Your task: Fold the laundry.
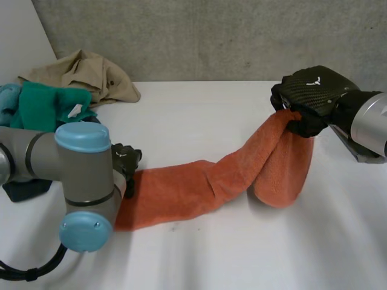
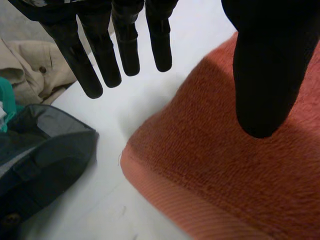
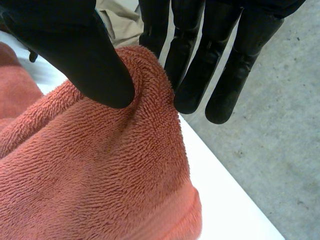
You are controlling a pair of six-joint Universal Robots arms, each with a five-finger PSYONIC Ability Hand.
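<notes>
An orange towel (image 1: 205, 184) lies stretched across the white table (image 1: 199, 115), bunched lengthwise. My right hand (image 1: 314, 90) holds its right end lifted off the table, and the end droops in a fold below the hand. In the right wrist view the thumb (image 3: 75, 45) and fingers (image 3: 190, 70) pinch a ridge of the towel (image 3: 100, 165). My left hand (image 1: 126, 160) hovers at the towel's left end. There its fingers (image 2: 100, 55) are straight and spread over the bare table, and the thumb (image 2: 262, 75) hangs above the towel's corner (image 2: 225, 165) without gripping it.
A beige shirt (image 1: 84, 72) lies crumpled at the back left, with teal cloth (image 1: 42, 106) in front of it. A dark garment (image 2: 40, 165) lies beside my left hand. The table edge (image 3: 225, 175) and grey floor (image 3: 280, 125) are just past my right hand.
</notes>
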